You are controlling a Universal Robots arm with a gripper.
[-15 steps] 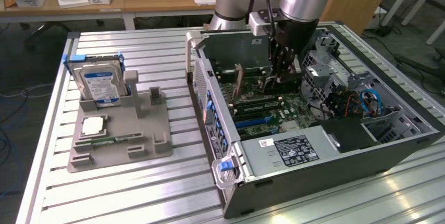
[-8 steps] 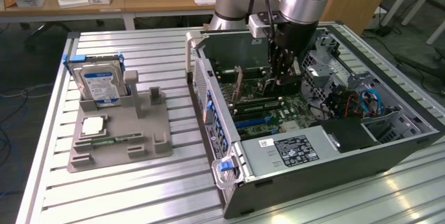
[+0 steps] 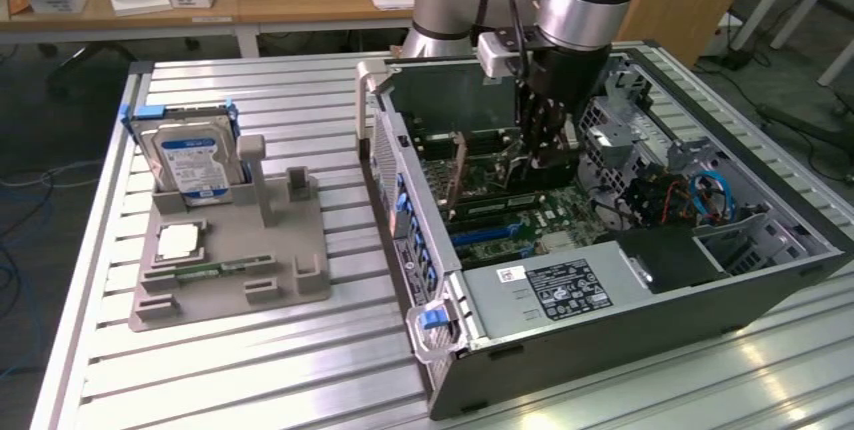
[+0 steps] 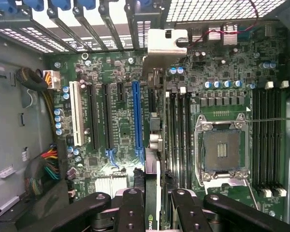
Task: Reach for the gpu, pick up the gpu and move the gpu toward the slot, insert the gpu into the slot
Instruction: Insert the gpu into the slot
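My gripper [image 3: 550, 155] reaches down into the open computer case [image 3: 747, 280]. In the wrist view the gripper [image 4: 157, 212] is shut on the gpu [image 4: 154, 145], a thin card seen edge-on between the black fingers [image 4: 130, 208]. Its grey metal bracket [image 4: 166, 41] sits to the right of the case's rear slot openings. The card stands upright over the motherboard, right beside the long blue slot [image 4: 137, 118]. Its lower edge is hidden, so I cannot tell whether it is seated. In the exterior view the brownish card [image 3: 458, 178] rises from the board to the left of the fingers.
A grey fixture [image 3: 234, 280] on the slatted table holds a silver hard drive [image 3: 191, 160], a processor chip [image 3: 178, 242] and a green memory stick [image 3: 214, 272]. Inside the case are the power supply [image 3: 561, 290], the processor socket [image 4: 222, 150] and cable bundles [image 4: 43, 166].
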